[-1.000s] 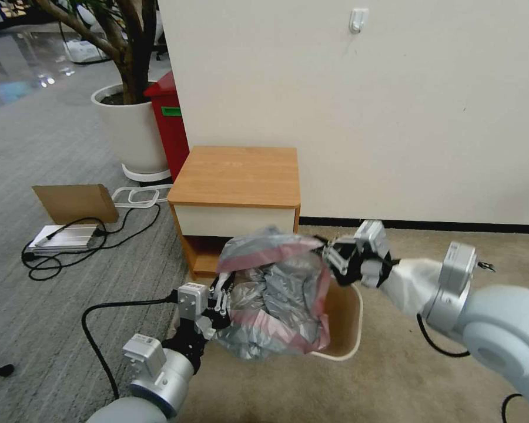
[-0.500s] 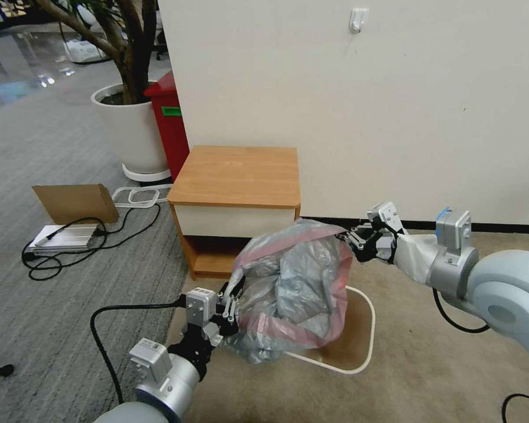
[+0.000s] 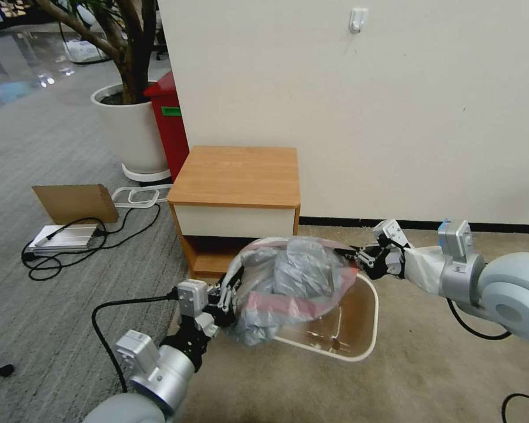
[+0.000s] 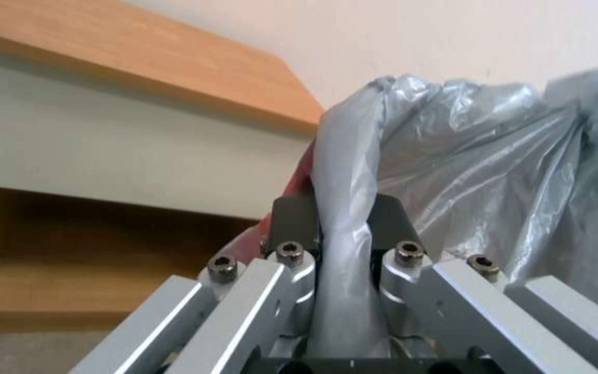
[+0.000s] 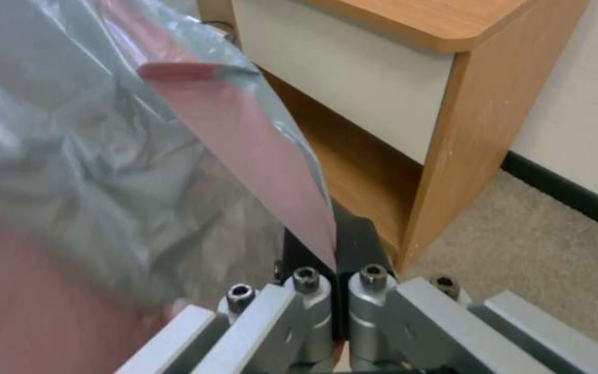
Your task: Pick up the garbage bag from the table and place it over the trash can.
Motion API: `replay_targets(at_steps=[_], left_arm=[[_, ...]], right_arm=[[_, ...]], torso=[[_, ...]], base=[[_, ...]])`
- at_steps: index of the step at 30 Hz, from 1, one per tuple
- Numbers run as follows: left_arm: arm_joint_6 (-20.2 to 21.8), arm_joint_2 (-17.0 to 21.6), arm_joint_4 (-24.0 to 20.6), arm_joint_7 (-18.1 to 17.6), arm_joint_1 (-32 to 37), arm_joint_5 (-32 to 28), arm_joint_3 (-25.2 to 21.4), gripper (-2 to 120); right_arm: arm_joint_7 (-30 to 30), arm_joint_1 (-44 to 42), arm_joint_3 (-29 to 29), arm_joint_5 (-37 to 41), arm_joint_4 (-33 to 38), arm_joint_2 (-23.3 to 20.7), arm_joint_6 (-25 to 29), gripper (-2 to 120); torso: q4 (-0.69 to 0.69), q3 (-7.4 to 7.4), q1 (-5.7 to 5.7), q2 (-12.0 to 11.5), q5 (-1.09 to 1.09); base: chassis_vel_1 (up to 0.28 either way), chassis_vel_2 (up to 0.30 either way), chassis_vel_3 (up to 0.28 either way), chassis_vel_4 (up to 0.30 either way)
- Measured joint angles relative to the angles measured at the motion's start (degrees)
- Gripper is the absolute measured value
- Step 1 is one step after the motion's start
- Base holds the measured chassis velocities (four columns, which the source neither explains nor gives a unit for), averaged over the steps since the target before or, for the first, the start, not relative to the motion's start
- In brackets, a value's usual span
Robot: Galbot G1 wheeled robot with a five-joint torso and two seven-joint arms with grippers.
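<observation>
I have the garbage bag (image 3: 288, 282) off the desk (image 3: 236, 176), stretched above the trash can (image 3: 358, 346). My left end effector (image 3: 226, 299) pinches its 8 o'clock rim, my right end effector (image 3: 358, 258) its 2 o'clock rim. Lowering it over the rim remains.

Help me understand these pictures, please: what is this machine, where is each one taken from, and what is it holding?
It is a wheeled robot with two arms. The wide picture comes from a camera on its head, looking down; the two close-ups come from cameras on its wrists. The left gripper and the right gripper each pinch an edge of the garbage bag, a thin grey plastic bag with a pink-red band, stretched between them over the cream trash can on the carpet. Behind stands the table, a small wooden nightstand. The wrist close-ups show plastic clamped in each gripper.
</observation>
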Motion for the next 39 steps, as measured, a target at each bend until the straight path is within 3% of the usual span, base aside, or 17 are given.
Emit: replay_targets(at_steps=[15, 24, 27, 29, 32, 34, 36, 37, 38, 39], left_arm=[[-0.36, -0.08, 2.74, -0.77, -1.82, -5.15, -2.20, 7], [-0.56, 0.28, 3.96, -1.22, -2.51, -5.08, -2.61, 7], [-0.60, 0.38, 4.59, -1.30, -3.02, -4.88, -2.92, 7], [-0.62, 0.42, 4.72, -1.33, -3.14, -4.84, -3.03, 7], [-0.86, 0.54, 5.55, -2.30, -3.71, -4.40, -3.29, 7], [-1.27, 0.54, 5.80, -2.90, -3.88, -4.05, -3.28, 7], [-2.48, 0.44, 6.40, -4.35, -4.34, -2.79, -3.17, 7], [-3.50, 0.37, 6.67, -5.54, -4.59, -1.70, -2.98, 7], [-3.50, 0.37, 6.67, -5.54, -4.59, -1.70, -2.98, 7], [-4.56, 0.34, 6.89, -6.44, -4.76, -0.53, -2.82, 7]], right_arm=[[1.71, -0.19, 0.94, 3.18, -1.01, 0.24, 0.16, 0], [5.09, 0.13, 5.80, 11.05, -0.43, 2.58, 0.16, 29], [6.96, -0.19, 10.40, 14.01, 0.46, 3.49, 0.18, 45], [7.81, -0.24, 11.57, 14.93, 0.81, 3.64, 0.19, 47], [13.68, -1.00, 15.65, 18.84, 3.83, 4.85, 0.31, 62], [15.68, -1.32, 15.95, 20.05, 5.02, 5.27, 0.36, 65], [25.02, -2.25, 15.09, 25.75, 10.01, 7.05, 1.19, 74], [33.28, -2.78, 13.31, 30.71, 13.48, 8.54, 2.86, 80], [33.28, -2.78, 13.31, 30.71, 13.48, 8.54, 2.86, 80], [39.91, -3.21, 11.77, 35.51, 14.72, 10.07, 4.28, 84]], torso=[[0.00, 0.00, 0.00, 0.00, 0.00], [0.00, 0.00, 0.01, 0.00, -0.01], [0.00, 0.00, 0.01, 0.00, 0.00], [0.00, 0.00, 0.00, 0.00, 0.00], [0.00, 0.00, 0.00, 0.00, -0.01], [0.00, 0.00, 0.00, 0.00, -0.01], [0.01, 0.00, 0.00, 0.00, -0.01], [0.01, 0.00, 0.00, 0.00, -0.02], [0.01, 0.00, 0.00, 0.00, -0.02], [0.00, -0.01, 0.01, 0.00, -0.04]], base=[[0.000, 0.000, 0.000, 0.000], [0.000, 0.000, 0.000, 0.000], [0.000, 0.000, 0.000, 0.000], [0.000, 0.000, 0.000, 0.000], [0.000, 0.000, 0.000, 0.000], [0.000, 0.000, 0.000, 0.000], [0.000, 0.000, 0.000, 0.000], [0.000, 0.000, 0.000, 0.000], [0.000, 0.000, 0.000, 0.000], [0.000, 0.000, 0.000, 0.000]])
